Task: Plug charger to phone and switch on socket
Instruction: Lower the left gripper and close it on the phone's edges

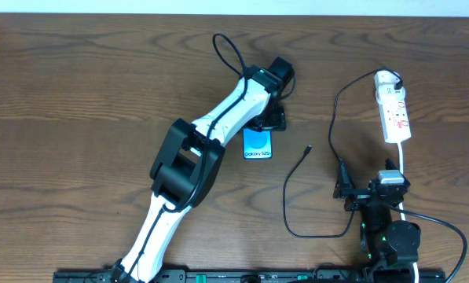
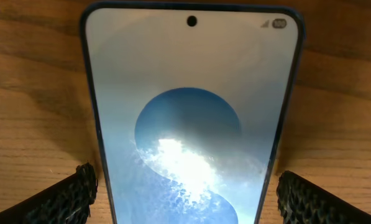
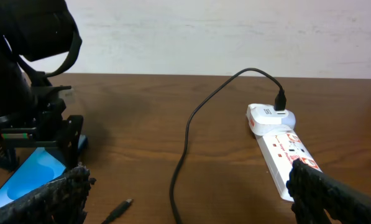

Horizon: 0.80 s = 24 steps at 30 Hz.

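The phone (image 1: 258, 145) lies flat mid-table, its blue screen up; it fills the left wrist view (image 2: 191, 124). My left gripper (image 1: 267, 120) is open at the phone's far end, one finger on each side of the phone with a gap on both sides (image 2: 188, 179). The charger's black cable (image 1: 334, 118) runs from the socket (image 1: 394, 110) at the right and loops round to its connector tip (image 1: 309, 148), which lies loose on the table right of the phone. My right gripper (image 1: 366, 189) is open and empty (image 3: 188, 180), nearer the front edge than the tip (image 3: 120, 210) and the socket (image 3: 278, 146).
The left arm (image 1: 195, 157) stretches diagonally from the front edge to the phone. The socket's white cord (image 1: 404, 169) runs toward the right arm's base. A pale wall (image 3: 222, 31) stands behind the table's far edge.
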{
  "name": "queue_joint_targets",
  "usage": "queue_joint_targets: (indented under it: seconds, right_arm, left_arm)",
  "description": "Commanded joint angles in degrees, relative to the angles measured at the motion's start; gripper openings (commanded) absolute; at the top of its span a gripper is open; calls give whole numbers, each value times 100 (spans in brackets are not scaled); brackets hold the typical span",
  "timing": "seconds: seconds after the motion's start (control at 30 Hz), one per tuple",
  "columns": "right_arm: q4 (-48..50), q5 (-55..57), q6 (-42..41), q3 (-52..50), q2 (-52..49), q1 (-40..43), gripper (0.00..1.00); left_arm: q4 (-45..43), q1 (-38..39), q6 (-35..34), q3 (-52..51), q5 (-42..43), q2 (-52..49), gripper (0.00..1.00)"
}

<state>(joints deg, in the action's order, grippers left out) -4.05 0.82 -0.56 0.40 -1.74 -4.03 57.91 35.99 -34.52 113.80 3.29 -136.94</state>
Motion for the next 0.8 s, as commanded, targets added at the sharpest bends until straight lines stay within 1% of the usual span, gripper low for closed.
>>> queue_joint_targets:
  seconds: [0.0, 0.23, 0.77]
  right_arm:
    - [-24, 11, 63, -9, 24, 31, 99]
    - [-24, 11, 63, -9, 24, 31, 99]
    - [-24, 11, 66, -9, 24, 31, 99]
  left_arm:
    - [0, 46, -31, -35, 11, -133, 94]
    - [48, 48, -31, -35, 13, -527, 94]
    - [133, 42, -28, -35, 13, -535, 94]
